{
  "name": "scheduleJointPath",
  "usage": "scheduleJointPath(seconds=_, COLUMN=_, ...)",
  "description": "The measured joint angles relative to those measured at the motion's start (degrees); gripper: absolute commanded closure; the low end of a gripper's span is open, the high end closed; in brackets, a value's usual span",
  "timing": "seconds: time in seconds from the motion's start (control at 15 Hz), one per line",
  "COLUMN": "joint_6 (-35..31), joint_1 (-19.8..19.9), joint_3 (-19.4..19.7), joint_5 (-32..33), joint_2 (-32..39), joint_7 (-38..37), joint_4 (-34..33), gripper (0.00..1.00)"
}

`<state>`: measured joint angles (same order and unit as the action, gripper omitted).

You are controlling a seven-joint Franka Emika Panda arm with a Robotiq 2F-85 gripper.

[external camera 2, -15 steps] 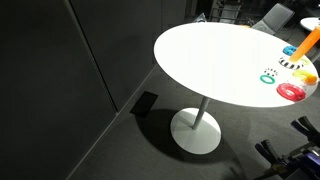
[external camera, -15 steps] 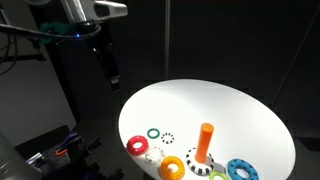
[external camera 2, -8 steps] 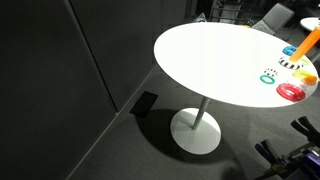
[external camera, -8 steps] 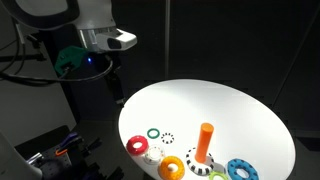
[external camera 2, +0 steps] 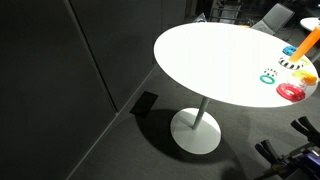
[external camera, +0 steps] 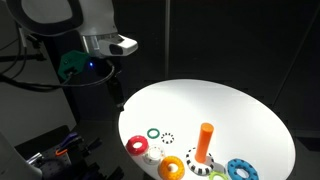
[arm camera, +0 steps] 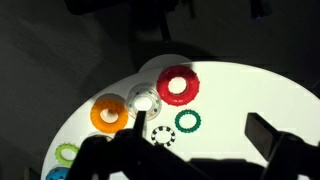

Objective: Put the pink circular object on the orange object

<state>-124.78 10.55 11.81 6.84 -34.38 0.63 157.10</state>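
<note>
The pink circular object (external camera: 136,144) lies flat near the table's edge; it also shows in an exterior view (external camera 2: 291,91) and in the wrist view (arm camera: 178,85). The orange object (external camera: 205,140) stands upright on its black-and-white base (external camera: 203,163), apart from the pink ring, and shows at the frame edge in an exterior view (external camera 2: 308,42). It is hidden in the wrist view. My gripper (external camera: 116,92) hangs open and empty high above the table's edge, well off the rings. In the wrist view its fingers (arm camera: 200,125) are spread wide.
Around the pink ring lie a thin green ring (arm camera: 187,121), a black-and-white dotted ring (arm camera: 163,135), a white ring (arm camera: 143,101) and a yellow-orange ring (arm camera: 109,113). A blue ring (external camera: 240,170) lies past the peg. The round white table (external camera: 230,110) drops off all round.
The arm has lowered over the last second, its wrist housing now bigger in view. The rings and peg have not moved.
</note>
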Motion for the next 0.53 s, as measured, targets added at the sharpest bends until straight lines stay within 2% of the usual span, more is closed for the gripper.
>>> scheduleJointPath(seconds=0.27, joint_6=-3.82, joint_1=-0.03, joint_3=-1.0, joint_5=0.0, joint_2=0.83, joint_7=-0.18, joint_4=2.38, gripper=0.0)
scheduleJointPath(seconds=0.53, joint_6=-10.19, joint_1=-0.74, joint_3=-1.65, joint_5=-1.49, joint_2=5.33, joint_7=-0.19, joint_4=2.89, gripper=0.0)
